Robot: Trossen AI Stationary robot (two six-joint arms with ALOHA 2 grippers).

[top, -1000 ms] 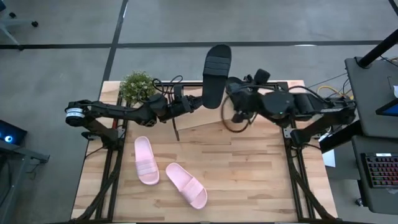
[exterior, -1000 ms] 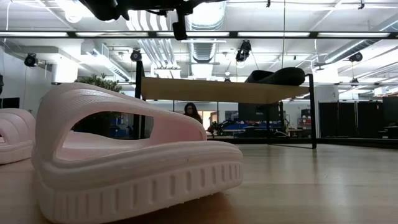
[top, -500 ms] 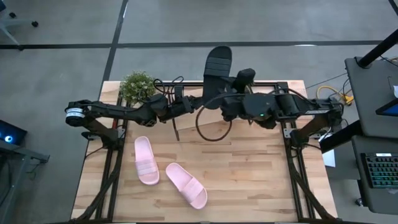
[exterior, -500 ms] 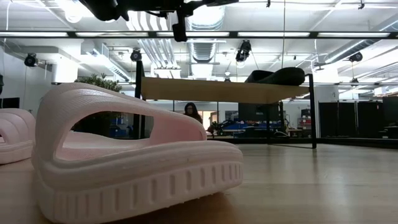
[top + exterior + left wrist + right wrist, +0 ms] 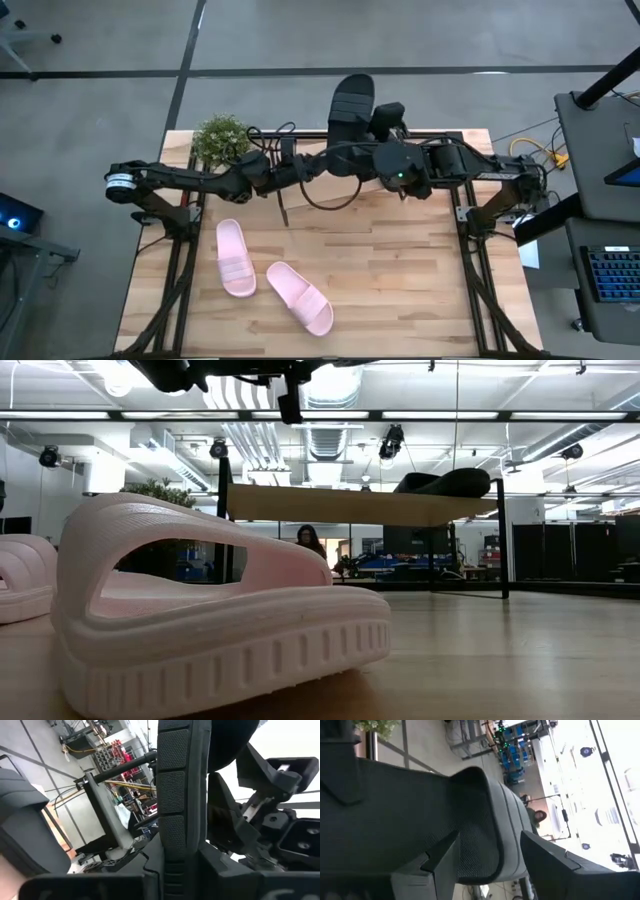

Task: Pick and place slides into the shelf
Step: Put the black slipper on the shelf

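Observation:
My left gripper (image 5: 318, 166) is shut on a black slide (image 5: 350, 100), which sticks out past the table's far edge, above the shelf (image 5: 350, 506). My right gripper (image 5: 376, 122) is open beside that slide. In the right wrist view its fingers stand on either side of the slide's curved rim (image 5: 492, 825); whether they touch it I cannot tell. Another black slide (image 5: 446, 482) lies on the shelf's right end. Two pink slides (image 5: 235, 258) (image 5: 300, 298) rest sole-down on the tabletop, near the left. My left gripper pinches the black slide's near end (image 5: 173, 851) between its two fingers. The fingers come from the table's left, slanting a little upward. The slide is held roughly flat and runs away from the fingers toward the far side, lifted clear of shelf and table.
A small green plant (image 5: 220, 138) stands at the table's far left corner, next to the left arm. Cables loop under both wrists (image 5: 330, 195). The near pink slide (image 5: 210, 610) fills the low view's left. The right half of the tabletop (image 5: 420, 270) is bare wood.
My right gripper has gone toward the table's left along the far edge, up to the held black slide, and has rolled about its own axis. Its cable loop has swung along with it. The slide and my left gripper have kept still.

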